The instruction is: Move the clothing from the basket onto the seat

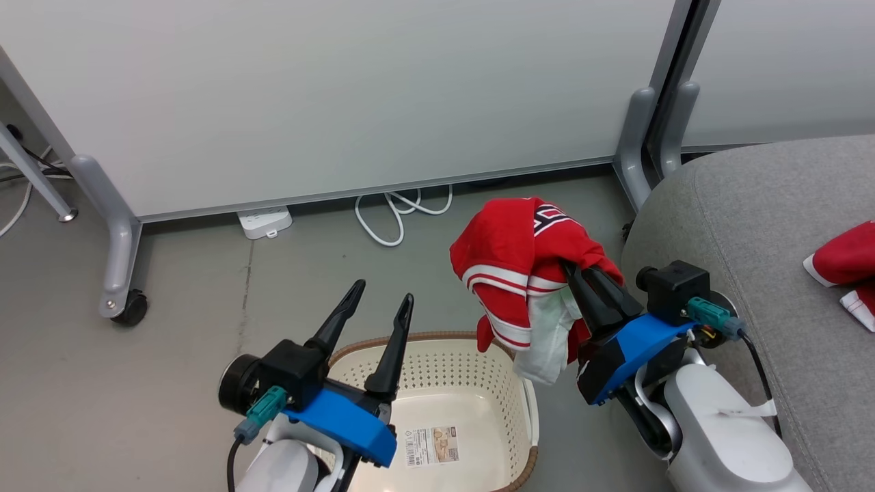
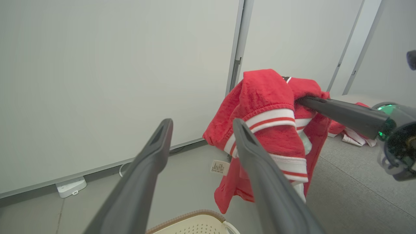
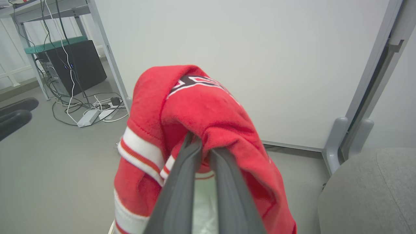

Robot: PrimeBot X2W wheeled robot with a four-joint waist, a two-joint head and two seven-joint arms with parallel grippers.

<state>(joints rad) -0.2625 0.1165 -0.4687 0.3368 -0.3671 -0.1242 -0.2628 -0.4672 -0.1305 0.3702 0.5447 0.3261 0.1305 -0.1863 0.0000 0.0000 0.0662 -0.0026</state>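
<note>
Head view: right claw (image 1: 574, 273) clamped on red garment (image 1: 506, 253), hanging at 1 o'clock from basket (image 1: 444, 369). Left claw (image 1: 383, 292) spread wide, empty. Second garment (image 1: 847, 263) on seat (image 1: 752, 219), 3 o'clock. Barcode label (image 1: 431, 445) text unreadable.

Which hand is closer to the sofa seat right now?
Right. The right hand, shut on the red garment, is just beside the seat; the left hand hangs open above the basket, farther away.
</note>
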